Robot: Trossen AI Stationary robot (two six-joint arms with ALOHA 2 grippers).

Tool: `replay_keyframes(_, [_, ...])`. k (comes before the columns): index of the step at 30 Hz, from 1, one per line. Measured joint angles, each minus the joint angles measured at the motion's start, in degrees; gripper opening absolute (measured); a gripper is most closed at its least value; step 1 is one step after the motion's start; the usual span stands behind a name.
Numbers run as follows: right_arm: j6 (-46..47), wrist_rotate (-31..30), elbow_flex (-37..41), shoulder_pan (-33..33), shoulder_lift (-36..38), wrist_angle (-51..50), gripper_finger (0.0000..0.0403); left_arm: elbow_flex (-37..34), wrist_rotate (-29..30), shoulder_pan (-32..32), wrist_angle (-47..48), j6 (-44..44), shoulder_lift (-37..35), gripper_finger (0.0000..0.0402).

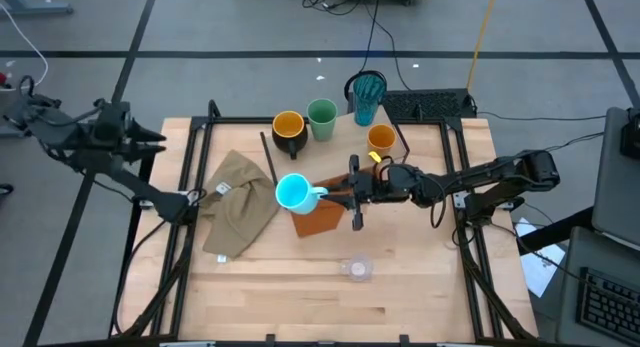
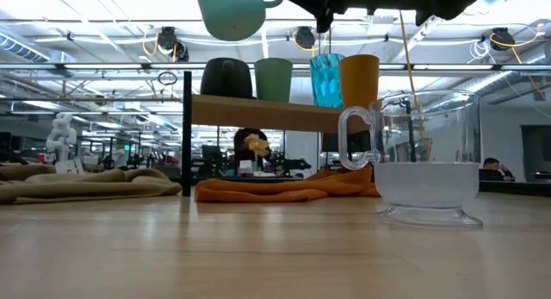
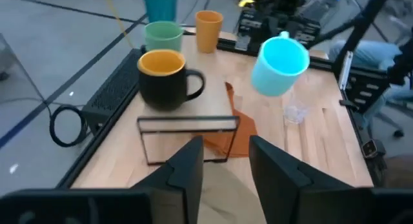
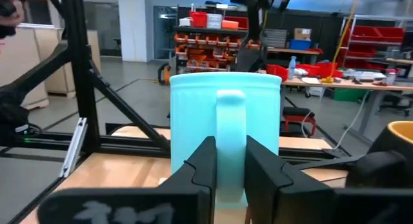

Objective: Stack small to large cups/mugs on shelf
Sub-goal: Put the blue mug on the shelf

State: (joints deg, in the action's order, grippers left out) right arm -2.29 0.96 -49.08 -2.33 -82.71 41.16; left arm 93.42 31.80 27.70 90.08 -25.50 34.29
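right end effector (image 4: 226, 169) clamped on smooth blue mug's (image 4: 225, 130) curved handle, above flat plywood shelf (image 2: 275, 115)

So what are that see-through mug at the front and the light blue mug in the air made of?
The clear mug looks like glass or clear plastic: the room shows straight through its glossy wall. The blue mug, held by its handle in the right gripper, is opaque with a smooth, even, faintly shiny surface, so glazed ceramic or plastic; I can't tell which.
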Motion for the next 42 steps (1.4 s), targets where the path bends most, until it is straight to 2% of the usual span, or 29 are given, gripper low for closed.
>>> replay_keyframes(5, [-2.11, -5.66, 0.0, -0.06, 1.49, -0.91, 0.0038, -6.01, -5.47, -8.86, -0.07, 1.83, -6.43, 0.0108])
replay_keyframes(10, [-6.02, -13.91, 0.0, -0.44, 2.42, -1.25, 0.0038, -9.26, -15.31, -20.41, -0.3, 6.71, -6.99, 0.0098])
replay_keyframes(20, [-18.95, -40.18, 0.0, -5.41, 2.38, 1.41, 0.0038, -9.98, -34.98, -44.27, -1.25, 19.14, -8.48, 0.0097])
replay_keyframes(29, [-23.06, -56.58, 0.0, -8.93, 2.33, 3.74, 0.0038, -9.97, -46.17, -60.42, -1.1, 29.32, -11.07, 0.0097])
replay_keyframes(34, [-23.34, -59.31, 0.19, -9.44, 1.13, 9.76, 0.0038, -9.46, -49.38, -65.8, -0.09, 32.53, -11.27, 0.0097])
replay_keyframes(40, [-28.51, -59.72, 6.44, -9.42, -2.21, 33.24, 0.0038, -9.46, -53.84, -69.1, -0.07, 34.72, -11.27, 0.0097])
replay_keyframes(42, [-29.29, -59.51, 7.86, -9.42, -2.86, 37.66, 0.0038, -9.46, -54.04, -69.55, -0.07, 34.8, -11.27, 0.0097])
